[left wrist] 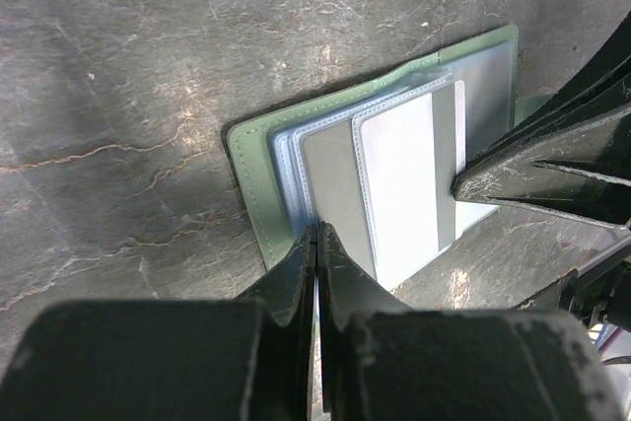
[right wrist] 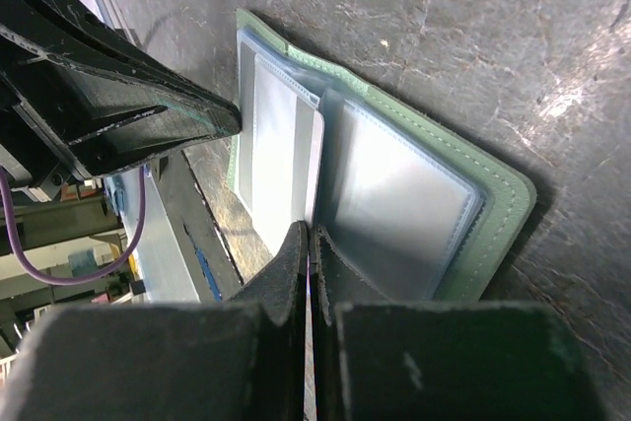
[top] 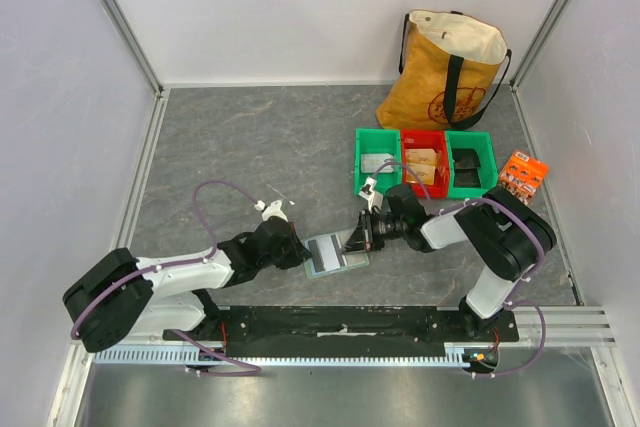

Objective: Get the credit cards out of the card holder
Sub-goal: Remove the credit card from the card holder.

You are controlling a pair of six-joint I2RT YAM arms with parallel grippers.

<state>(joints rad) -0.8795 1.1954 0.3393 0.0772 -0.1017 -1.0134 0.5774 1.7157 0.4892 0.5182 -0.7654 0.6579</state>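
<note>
The card holder (top: 325,255) lies open on the grey table between my two grippers. Its pale-green cover (left wrist: 254,175) frames blue-grey pocket leaves, also in the right wrist view (right wrist: 498,204). My left gripper (top: 303,252) is shut, its tips (left wrist: 317,236) pinching the near edge of the pocket leaves. My right gripper (top: 357,239) is shut from the other side, its tips (right wrist: 309,234) meeting on the edge of a thin pale card (right wrist: 281,145). That card (left wrist: 399,184) lies over an olive-grey panel (left wrist: 330,184). Whether other credit cards are in the pockets is hidden.
Three bins stand behind the right arm: green (top: 377,162), red (top: 424,162), green (top: 470,162), each holding items. A yellow tote bag (top: 450,72) stands at the back. An orange packet (top: 523,175) lies at the right. A small white object (top: 272,207) lies near the left arm.
</note>
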